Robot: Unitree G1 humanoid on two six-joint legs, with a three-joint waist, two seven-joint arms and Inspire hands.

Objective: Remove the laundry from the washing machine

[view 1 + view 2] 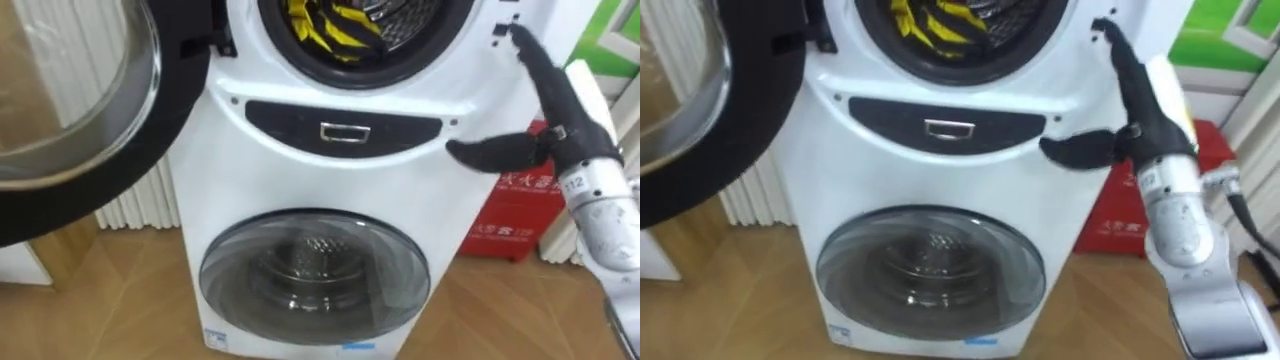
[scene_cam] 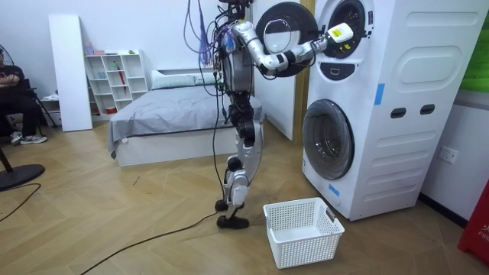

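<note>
Clothes striped yellow and black lie bunched in the upper drum.

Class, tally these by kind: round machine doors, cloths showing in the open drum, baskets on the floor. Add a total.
Round doors: 2 (upper door, lower door)
Cloths in drum: 1 (yellow-and-black cloth)
Baskets: 1 (white basket)
Total: 4

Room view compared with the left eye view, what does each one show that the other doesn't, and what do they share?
Room view: the robot standing before the washing machine, a white basket on the floor beside it, a bed, a seated person. Left eye view: yellow-and-black cloth inside the upper drum, and the right hand with straight fingers against the machine's front. Shared: the washing machine, its upper door open, its lower door closed.
</note>
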